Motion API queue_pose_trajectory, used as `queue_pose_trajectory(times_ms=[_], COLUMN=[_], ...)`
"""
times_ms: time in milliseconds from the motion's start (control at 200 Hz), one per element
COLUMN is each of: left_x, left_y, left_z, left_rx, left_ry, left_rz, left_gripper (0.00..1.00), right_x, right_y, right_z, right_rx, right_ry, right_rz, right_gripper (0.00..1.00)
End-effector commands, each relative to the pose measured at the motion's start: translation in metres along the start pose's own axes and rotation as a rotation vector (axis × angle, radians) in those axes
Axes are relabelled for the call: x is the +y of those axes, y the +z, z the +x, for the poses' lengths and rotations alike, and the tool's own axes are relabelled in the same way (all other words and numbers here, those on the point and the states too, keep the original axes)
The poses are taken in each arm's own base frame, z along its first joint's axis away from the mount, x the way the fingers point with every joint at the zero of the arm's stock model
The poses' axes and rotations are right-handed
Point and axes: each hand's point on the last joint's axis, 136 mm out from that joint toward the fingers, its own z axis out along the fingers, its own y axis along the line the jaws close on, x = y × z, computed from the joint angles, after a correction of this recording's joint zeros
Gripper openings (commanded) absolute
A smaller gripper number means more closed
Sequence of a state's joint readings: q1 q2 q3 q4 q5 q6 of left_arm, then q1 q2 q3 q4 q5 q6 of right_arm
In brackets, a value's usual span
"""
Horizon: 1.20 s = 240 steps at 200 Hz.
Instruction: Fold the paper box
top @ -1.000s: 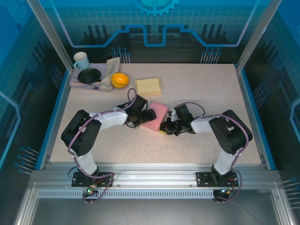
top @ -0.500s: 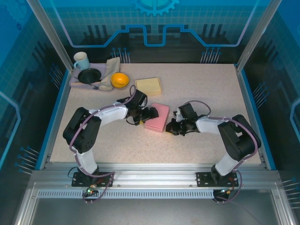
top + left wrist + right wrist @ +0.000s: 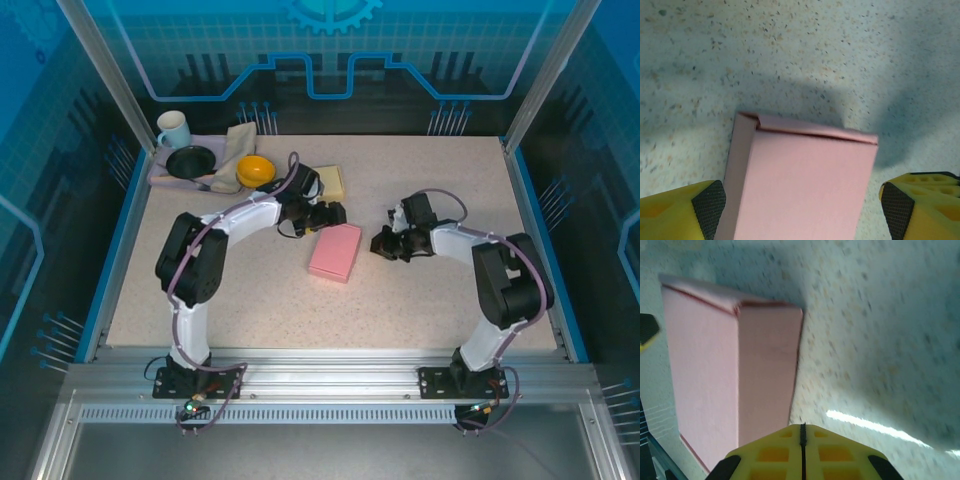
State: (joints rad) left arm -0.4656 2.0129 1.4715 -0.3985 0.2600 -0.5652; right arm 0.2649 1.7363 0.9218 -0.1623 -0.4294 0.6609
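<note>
Two arms: both reach up from the bottom of the top view toward mid-table, one on each side of the paper box (image 3: 335,252).
Paper box: pink, closed up and lying flat at the centre of the table (image 3: 440,300). Its long axis leans slightly off the frame's vertical.
Left gripper (image 3: 337,213): just above the box's upper edge in the top view, jaws spread wide. In the left wrist view its black-padded fingertips (image 3: 709,207) sit in the two lower corners with the end of the box between them. Whether the left pad touches the box cannot be told.
Right gripper (image 3: 379,243): right of the box and apart from it, jaws pressed together on nothing. In the right wrist view the yellow fingers (image 3: 802,452) meet at bottom centre, with the box in the left half.
Yellow box (image 3: 333,181): upper centre, partly behind the left arm.
Tray (image 3: 158,178): upper left of the table, carrying a cup (image 3: 172,128), black bowl (image 3: 190,160), cloth (image 3: 236,150) and orange bowl (image 3: 256,170).
</note>
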Motion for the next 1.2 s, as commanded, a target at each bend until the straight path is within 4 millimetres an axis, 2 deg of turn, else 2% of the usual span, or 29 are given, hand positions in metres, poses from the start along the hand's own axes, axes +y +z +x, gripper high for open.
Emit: queue_pose_trajectory(times_ms=[0,240,385,560,680,775,830,985,1055,1195], left_x=[0.004,-0.006,-0.033,-0.082,-0.101,-0.101,-0.097,-0.079,-0.075,-0.083], left_y=[0.011,0.030,0.038,0.039,0.039,0.041,0.042,0.045,0.047,0.046], left_z=[-0.002,0.000,0.012,0.028,0.034,0.031,0.029,0.027,0.029,0.031], left_rx=[0.048,0.090,0.135,0.164,0.173,0.162,0.155,0.141,0.149,0.150], left_ry=[0.010,-0.034,-0.085,-0.061,-0.006,0.008,0.015,0.029,0.017,-0.001], left_rz=[-0.008,0.059,0.157,0.247,0.240,0.220,0.199,0.111,0.108,0.144], left_gripper=[0.85,0.84,0.83,0.81,0.81,0.81,0.81,0.81,0.81,0.81], right_x=[0.007,0.007,0.042,0.093,0.108,0.105,0.096,0.075,0.072,0.074], right_y=[0.010,0.038,0.043,0.044,0.048,0.051,0.053,0.048,0.046,0.044], right_z=[-0.015,-0.027,-0.025,-0.014,-0.007,-0.001,0.002,0.012,0.015,0.015], right_rx=[0.005,0.022,0.019,0.026,0.032,0.026,0.020,0.003,-0.002,-0.012], right_ry=[0.000,0.032,0.001,-0.020,-0.049,-0.062,-0.041,-0.009,-0.010,-0.009], right_rz=[-0.032,-0.067,-0.176,-0.291,-0.267,-0.224,-0.202,-0.152,-0.151,-0.158], right_gripper=[0.07,0.07,0.07,0.07,0.07,0.06,0.06,0.07,0.07,0.07])
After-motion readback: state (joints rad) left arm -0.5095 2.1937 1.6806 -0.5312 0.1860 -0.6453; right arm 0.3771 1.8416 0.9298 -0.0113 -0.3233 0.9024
